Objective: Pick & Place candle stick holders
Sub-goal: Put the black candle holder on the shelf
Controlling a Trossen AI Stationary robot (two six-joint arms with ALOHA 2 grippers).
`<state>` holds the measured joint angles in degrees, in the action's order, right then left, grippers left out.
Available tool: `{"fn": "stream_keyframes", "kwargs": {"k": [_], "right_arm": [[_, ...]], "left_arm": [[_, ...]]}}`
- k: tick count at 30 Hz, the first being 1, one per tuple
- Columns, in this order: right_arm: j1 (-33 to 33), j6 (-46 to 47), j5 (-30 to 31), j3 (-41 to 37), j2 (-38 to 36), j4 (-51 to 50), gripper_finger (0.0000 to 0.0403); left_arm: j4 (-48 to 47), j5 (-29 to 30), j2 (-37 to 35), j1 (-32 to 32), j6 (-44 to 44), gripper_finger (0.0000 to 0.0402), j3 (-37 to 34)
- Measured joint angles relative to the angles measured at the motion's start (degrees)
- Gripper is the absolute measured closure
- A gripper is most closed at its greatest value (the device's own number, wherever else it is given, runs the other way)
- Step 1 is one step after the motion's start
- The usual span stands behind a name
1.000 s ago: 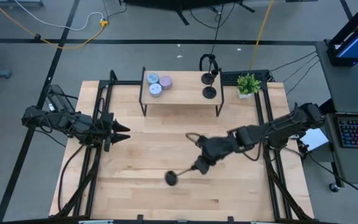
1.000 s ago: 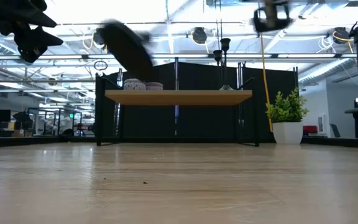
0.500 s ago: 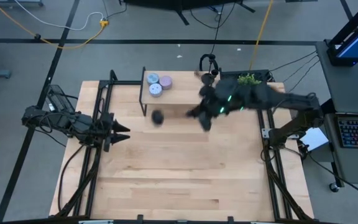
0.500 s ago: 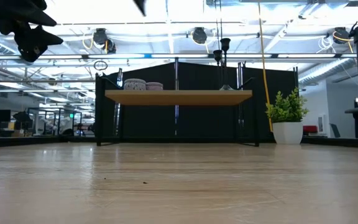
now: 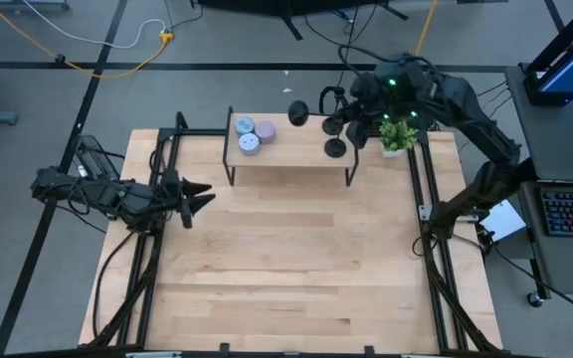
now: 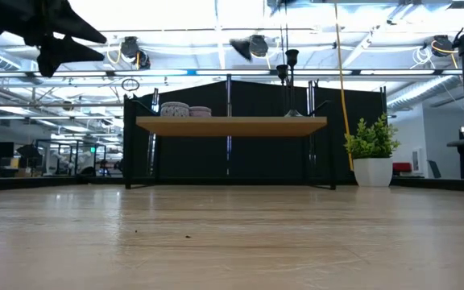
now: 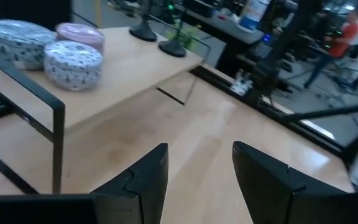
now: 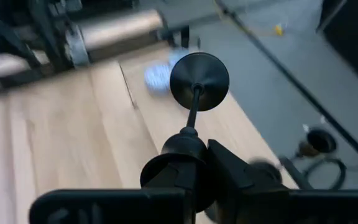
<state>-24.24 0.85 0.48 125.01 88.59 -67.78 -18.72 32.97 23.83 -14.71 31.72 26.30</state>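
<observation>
The carried candle stick holder [image 8: 197,81] looks rigid, light and base-heavy; the cup end of its thin stem is the natural hold. The right gripper [image 5: 351,111] is clenched there, holding it sideways above the shelf [image 5: 291,154]'s far edge. The left gripper [image 7: 197,171], parted, waits at left.

A matte-black candle stick holder [image 8: 194,102] is held by its top cup in the right gripper [image 8: 194,165], whose fingers are closed around it. The thin stem is directed away from the camera, and the round flat base is presented face-on at the far end. Beyond it, a light wooden shelf [image 8: 166,134] and a blurred pale tin [image 8: 157,76] are seen. Grey floor lies beside the shelf.
</observation>
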Motion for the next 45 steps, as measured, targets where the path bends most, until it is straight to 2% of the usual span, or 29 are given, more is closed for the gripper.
{"fn": "stream_keyframes", "kwargs": {"k": [9, 20, 26, 30, 34, 37, 40, 45], "right_arm": [[-4.7, -8.56, -0.75, 0.09, 5.21, -1.97, 0.0391], [-4.99, -11.61, -0.7, 0.09, 9.32, -8.63, 0.0391], [-4.93, -12.98, -0.64, 0.11, 10.36, -8.69, 0.0391], [-4.29, -13.74, -0.57, 0.11, 11.32, -7.45, 0.0391], [-3.21, -14.2, -0.61, 0.11, 11.66, -6.25, 0.0391], [-2.52, -14.19, -0.6, 0.11, 11.7, -6.29, 0.0391], [-1.86, -13.73, -0.55, 0.11, 11.68, -6.22, 0.0391], [-1.08, -12.6, -0.65, 0.11, 11.68, -6.22, 0.0391]], "left_arm": [[2.67, 2.11, 5.69, -0.01, 3.55, 0.0218, -0.02], [3.15, 2.0, 10.61, -0.01, 9.58, 0.0218, -0.02], [8.2, 2.08, 12.57, 0.01, 7.4, 0.0218, -0.02], [14.02, 4.22, 14.0, 0.17, 6.7, 0.0218, -0.02], [23.88, 4.87, 17.28, 1.75, 0.26, 0.0218, 0.57], [29.45, 4.22, 21.47, 3.66, -7.36, 0.0218, 3.6], [28.4, 2.58, 26.92, 6.39, -13.96, 0.0218, 9.73], [19.26, -3.38, 38.09, 12.74, -22.5, 0.0218, 23.56]]}}
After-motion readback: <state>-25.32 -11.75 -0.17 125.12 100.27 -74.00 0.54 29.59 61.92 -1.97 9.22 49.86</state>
